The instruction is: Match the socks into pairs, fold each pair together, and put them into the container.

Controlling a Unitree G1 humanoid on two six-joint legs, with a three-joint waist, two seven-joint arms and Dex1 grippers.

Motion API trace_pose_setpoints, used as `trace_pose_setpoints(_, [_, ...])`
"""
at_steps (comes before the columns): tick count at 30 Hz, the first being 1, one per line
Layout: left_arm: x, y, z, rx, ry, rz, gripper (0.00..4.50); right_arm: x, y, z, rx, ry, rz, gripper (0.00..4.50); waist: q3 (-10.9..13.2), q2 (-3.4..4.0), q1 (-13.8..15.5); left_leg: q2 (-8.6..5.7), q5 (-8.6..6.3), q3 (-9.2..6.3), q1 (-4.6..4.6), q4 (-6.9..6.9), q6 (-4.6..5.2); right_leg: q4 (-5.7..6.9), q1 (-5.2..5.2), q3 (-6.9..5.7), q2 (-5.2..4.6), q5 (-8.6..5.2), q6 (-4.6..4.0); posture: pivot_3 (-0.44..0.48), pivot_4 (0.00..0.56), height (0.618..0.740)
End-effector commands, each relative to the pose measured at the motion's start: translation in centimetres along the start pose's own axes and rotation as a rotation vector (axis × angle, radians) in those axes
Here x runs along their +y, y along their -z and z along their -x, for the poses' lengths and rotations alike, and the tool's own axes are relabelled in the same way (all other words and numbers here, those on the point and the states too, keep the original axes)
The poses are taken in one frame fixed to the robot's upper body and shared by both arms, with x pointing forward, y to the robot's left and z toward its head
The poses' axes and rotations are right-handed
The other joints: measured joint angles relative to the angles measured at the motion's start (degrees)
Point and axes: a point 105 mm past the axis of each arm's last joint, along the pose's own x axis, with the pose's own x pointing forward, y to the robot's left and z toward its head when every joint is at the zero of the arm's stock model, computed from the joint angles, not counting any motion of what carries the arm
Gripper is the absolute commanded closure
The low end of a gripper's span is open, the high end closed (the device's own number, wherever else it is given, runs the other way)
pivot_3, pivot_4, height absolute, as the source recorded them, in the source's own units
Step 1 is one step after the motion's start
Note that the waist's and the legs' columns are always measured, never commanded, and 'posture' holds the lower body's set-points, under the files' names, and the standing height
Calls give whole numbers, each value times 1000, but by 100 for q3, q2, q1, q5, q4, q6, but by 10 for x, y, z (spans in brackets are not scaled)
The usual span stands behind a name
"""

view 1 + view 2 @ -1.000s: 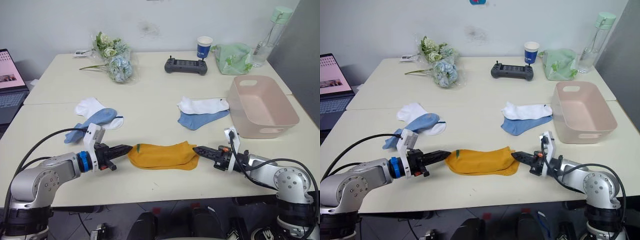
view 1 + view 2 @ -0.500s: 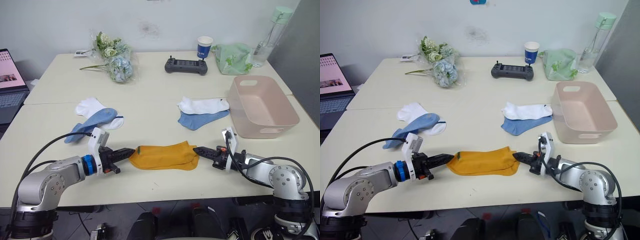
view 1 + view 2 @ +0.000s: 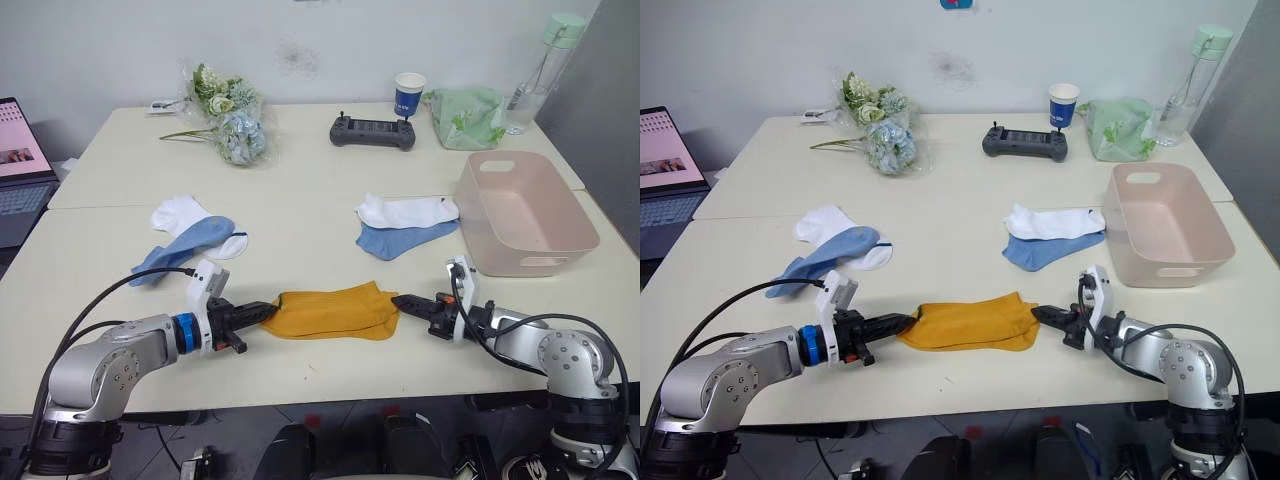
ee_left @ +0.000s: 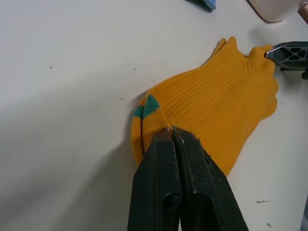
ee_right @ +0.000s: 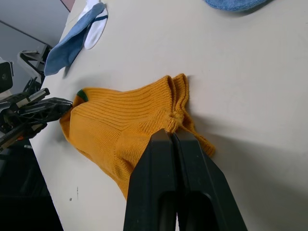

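Your left gripper (image 4: 171, 131) is clamped narrow on the green-striped end of the mustard socks (image 3: 330, 311); your right gripper (image 5: 172, 132) pinches the opposite end. Both forearms lie low and level along the tabletop's (image 3: 300, 215) near edge, fingers pointing inward at each other. No writing can be read on the blue paper cup (image 3: 408, 94) near the far edge. You have the pink container (image 3: 524, 213) near the right edge.
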Motion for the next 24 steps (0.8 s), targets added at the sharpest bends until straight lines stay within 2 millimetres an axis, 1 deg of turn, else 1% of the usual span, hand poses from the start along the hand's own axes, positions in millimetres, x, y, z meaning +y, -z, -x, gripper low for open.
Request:
trace_pose_setpoints(1, [-6,-4,0,0,22,-57,4466,11,-9,4,-36,-55,8,4500,0,0,0,0,0,0,0,0,0,0,0,0,0,0,0,0,150,740])
trace_pose_setpoints(7, [-6,-3,-1,-2,25,-60,4466,13,-15,12,-39,-68,-6,4500,0,0,1,0,0,0,0,0,0,0,1,0,0,0,0,0,150,740])
trace_pose_setpoints(12, [-6,-2,-2,-4,24,-61,4466,9,-8,10,-4,-36,30,4500,0,0,1,0,-1,1,0,0,1,0,1,0,1,0,0,0,150,740])
trace_pose_setpoints(13, [-6,-2,-2,-4,24,-62,4500,9,-7,9,-4,-34,33,4161,0,0,0,0,-1,1,0,0,1,0,1,-1,3,0,0,0,150,740])
trace_pose_setpoints(14, [-6,-2,-2,-5,24,-62,4500,10,-7,8,-6,-36,34,4061,0,0,0,0,-1,0,0,0,1,0,1,0,3,0,0,0,150,740])
trace_pose_setpoints(16, [-6,-2,-2,-6,24,-63,4500,11,-8,7,-8,-37,35,3547,0,0,1,0,-1,1,-1,0,1,0,1,0,4,0,0,0,150,740])
trace_pose_setpoints(19, [-6,-2,-1,-6,22,-64,4500,12,-6,9,-5,-43,27,2546,0,0,1,0,-1,0,-1,0,1,0,1,0,4,0,0,0,150,740])
trace_pose_setpoints(24, [-6,-1,-1,-5,21,-65,4500,13,0,15,13,-68,19,2546,0,0,7,0,-1,0,-1,0,1,-1,1,-1,4,0,0,0,150,740])
